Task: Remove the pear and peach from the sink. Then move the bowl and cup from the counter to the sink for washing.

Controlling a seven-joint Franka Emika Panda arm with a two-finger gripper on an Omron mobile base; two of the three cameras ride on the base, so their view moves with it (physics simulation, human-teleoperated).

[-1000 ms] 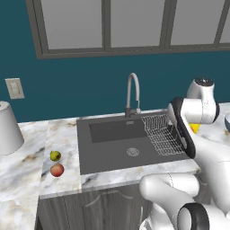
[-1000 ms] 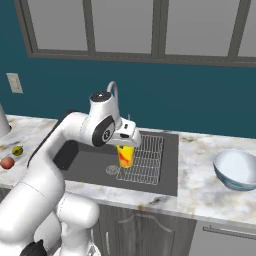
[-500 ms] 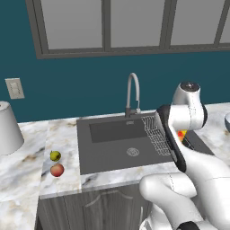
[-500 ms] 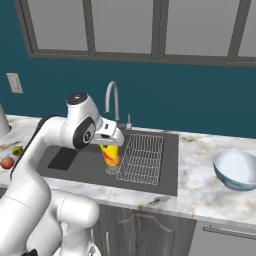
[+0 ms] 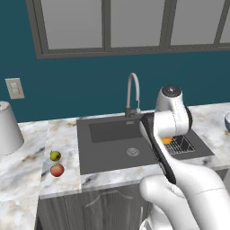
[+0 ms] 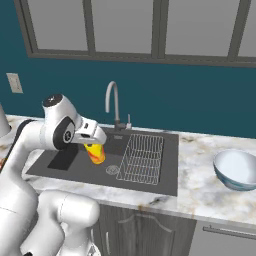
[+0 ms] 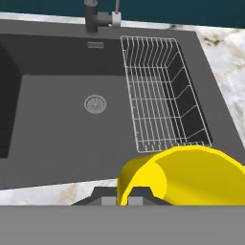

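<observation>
My gripper (image 6: 94, 144) is shut on the yellow cup (image 6: 95, 153), holding it tilted just above the dark sink (image 6: 90, 172), left of the wire rack (image 6: 143, 157). In the hand view the cup (image 7: 186, 174) bulks at the lower right over the sink's (image 7: 57, 124) front rim, with the drain (image 7: 95, 103) beyond. The pear (image 5: 55, 155) and the peach (image 5: 57, 170) lie side by side on the counter (image 5: 31, 166) left of the sink (image 5: 108, 152). The pale bowl (image 6: 237, 169) stands on the counter right of the sink.
The curved faucet (image 6: 114, 104) rises behind the basin. A large grey-white upturned vessel (image 5: 6, 128) stands on the far left of the counter. My own arm hides much of the rack (image 5: 182, 144) in the left base view.
The arm has swung left with the cup, from over the wire rack to over the open basin, and the cup sits about as high as before.
</observation>
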